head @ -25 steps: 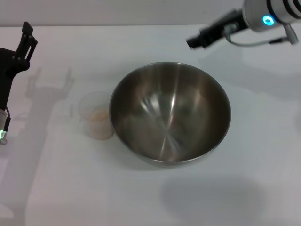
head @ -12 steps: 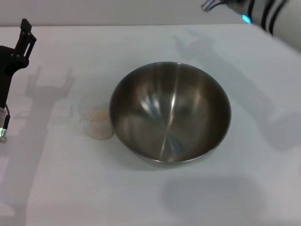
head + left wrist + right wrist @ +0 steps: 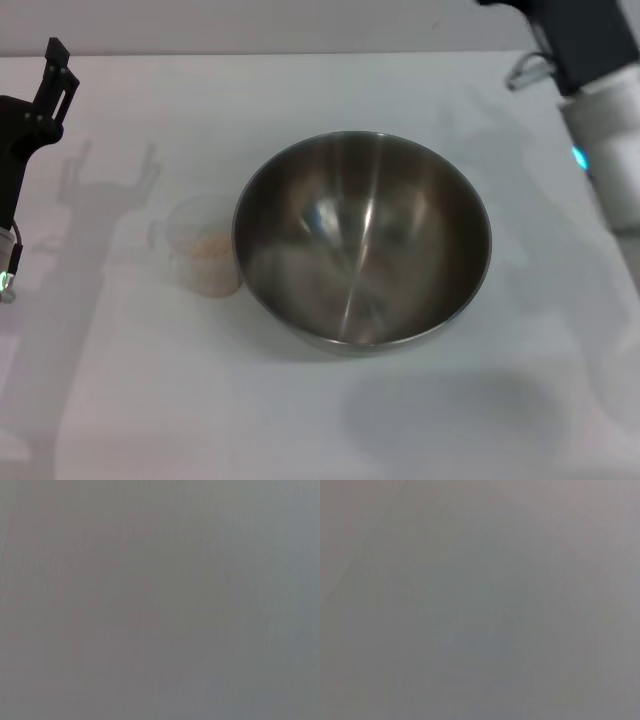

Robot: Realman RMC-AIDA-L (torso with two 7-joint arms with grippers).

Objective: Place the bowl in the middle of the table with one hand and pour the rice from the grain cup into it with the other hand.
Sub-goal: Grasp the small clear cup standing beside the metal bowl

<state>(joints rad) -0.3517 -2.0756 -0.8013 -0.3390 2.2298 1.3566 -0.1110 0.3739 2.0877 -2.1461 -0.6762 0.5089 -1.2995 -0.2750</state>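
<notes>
The steel bowl (image 3: 362, 240) stands upright and empty in the middle of the white table (image 3: 300, 420). The clear grain cup (image 3: 203, 245) stands just left of it, close to the bowl's rim, with a small pile of rice (image 3: 210, 250) inside. My left gripper (image 3: 52, 85) is raised at the left edge of the head view, well left of the cup, holding nothing. My right gripper (image 3: 560, 30) is high at the top right corner, partly cut off by the frame edge and away from the bowl. Both wrist views show only plain grey.
The table around the bowl and cup is bare white, with arm shadows (image 3: 110, 180) falling left of the cup. The table's far edge (image 3: 300, 52) runs along the top of the head view.
My right arm has swung up and to the right, from behind the bowl to the top right corner. The left arm, bowl and cup have not moved.
</notes>
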